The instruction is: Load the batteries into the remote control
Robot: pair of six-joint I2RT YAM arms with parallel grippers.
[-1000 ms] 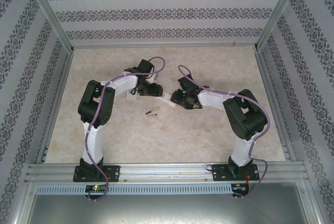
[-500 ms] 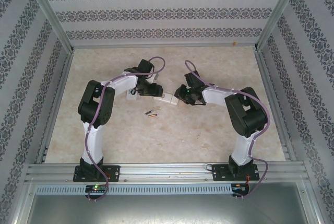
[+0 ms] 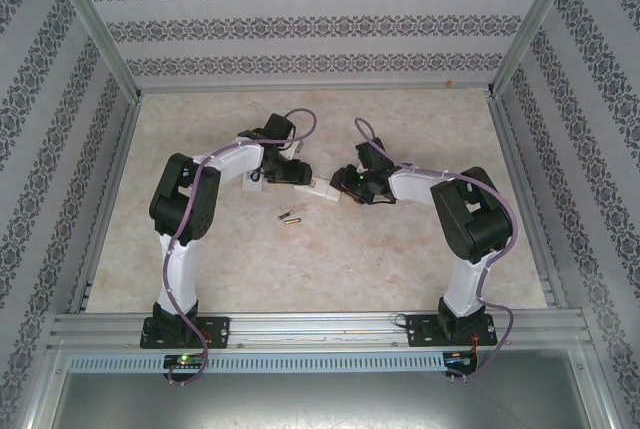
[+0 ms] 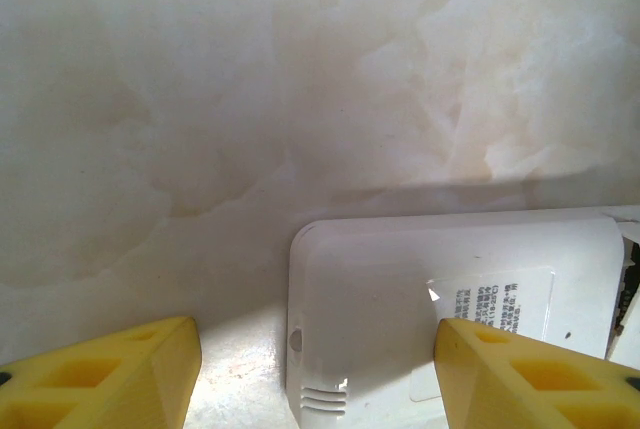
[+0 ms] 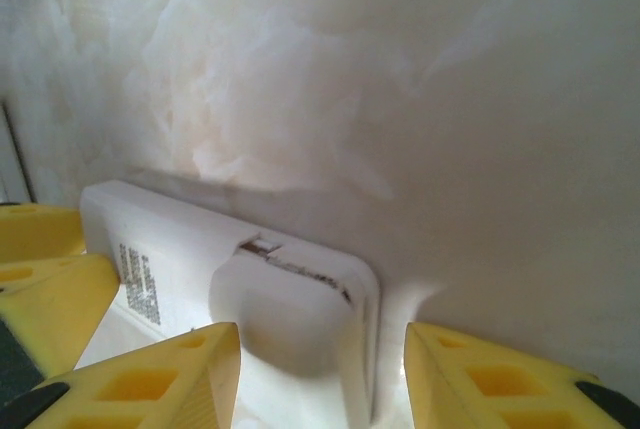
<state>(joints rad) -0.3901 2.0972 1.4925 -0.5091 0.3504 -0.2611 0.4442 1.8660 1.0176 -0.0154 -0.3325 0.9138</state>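
Two arms meet over the white remote control (image 3: 320,190), which lies flat on the marbled worktop (image 3: 300,279) at the middle of the top view, its length running from 9 to 3 o'clock. The left jaws sit at its 9 o'clock end and stand open. In the left wrist view one yellow finger (image 4: 100,379) rests clear of the remote's rounded edge with bare worktop between. The other finger (image 4: 530,379) overlaps the casing beside a printed label (image 4: 495,299). The right jaws sit at the 3 o'clock end, also open, one finger (image 5: 150,379) on either side of the remote's end, with a narrow gap between the casing and the finger at 5 o'clock in the right wrist view. Between them sits the battery cover (image 5: 280,304), with a thin dark seam along its upper edge; whether it is fully seated I cannot tell. The batteries (image 3: 290,216) lie on the worktop near the remote at its 7 o'clock, apart from it and from both jaws. They show as two slim shapes side by side, one dark grey and one coppery. Compared with one second ago, the right arm (image 3: 430,189) has shifted its wrist slightly toward 3 o'clock, its purple cable (image 3: 362,127) loop has moved toward 1 o'clock, and a little more of the remote shows. The left arm (image 3: 225,164) and the batteries keep their places.
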